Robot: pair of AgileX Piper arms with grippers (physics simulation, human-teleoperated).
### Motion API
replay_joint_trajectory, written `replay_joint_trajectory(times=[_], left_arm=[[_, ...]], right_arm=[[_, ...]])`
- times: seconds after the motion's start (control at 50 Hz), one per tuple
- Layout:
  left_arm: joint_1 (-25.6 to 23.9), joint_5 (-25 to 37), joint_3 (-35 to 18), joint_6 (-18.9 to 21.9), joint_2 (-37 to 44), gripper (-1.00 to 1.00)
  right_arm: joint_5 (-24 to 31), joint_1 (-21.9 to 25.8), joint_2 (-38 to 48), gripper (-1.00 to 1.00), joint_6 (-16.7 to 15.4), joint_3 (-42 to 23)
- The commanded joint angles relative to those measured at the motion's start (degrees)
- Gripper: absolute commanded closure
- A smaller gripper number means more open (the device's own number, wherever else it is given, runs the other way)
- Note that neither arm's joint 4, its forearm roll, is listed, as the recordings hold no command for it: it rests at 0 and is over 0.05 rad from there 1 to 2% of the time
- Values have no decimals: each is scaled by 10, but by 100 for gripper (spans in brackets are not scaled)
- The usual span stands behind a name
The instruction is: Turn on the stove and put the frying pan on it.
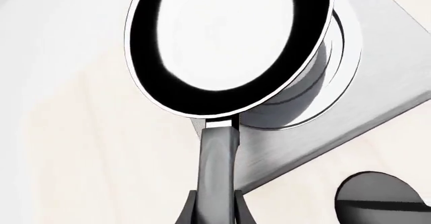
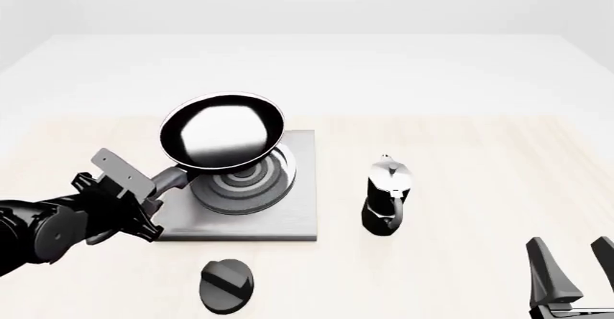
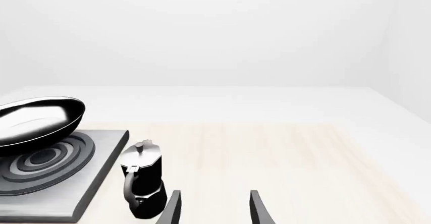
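Note:
The frying pan (image 2: 223, 132), black with a glossy inside, hangs tilted just above the stove plate (image 2: 292, 215), over its ring burner (image 2: 244, 182). My left gripper (image 2: 154, 190) is shut on the pan's long black handle (image 1: 217, 168). The pan (image 1: 229, 42) fills the left wrist view, with the grey plate (image 1: 377, 72) behind it. The round black knob (image 2: 227, 285) lies in front of the plate and shows in the left wrist view (image 1: 377, 199). My right gripper (image 2: 576, 276) is open and empty at the table's front right. The right wrist view shows pan (image 3: 40, 119) and burner (image 3: 47, 163).
A small black-and-silver moka pot (image 2: 387, 197) stands just right of the stove plate, also in the right wrist view (image 3: 143, 178), well to the left of the right fingertips. The pale wooden table (image 2: 479, 161) spreads to the right and back.

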Motion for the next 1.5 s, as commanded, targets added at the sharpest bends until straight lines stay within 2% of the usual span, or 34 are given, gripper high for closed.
replay_joint_trajectory(times=[0.02, 1.5], left_arm=[[-9, -14, -9, 10, 9, 100], [-35, -51, 19, -1, 63, 100]], right_arm=[[0, 0, 0, -100, 0, 0], [0, 0, 0, -100, 0, 0]])
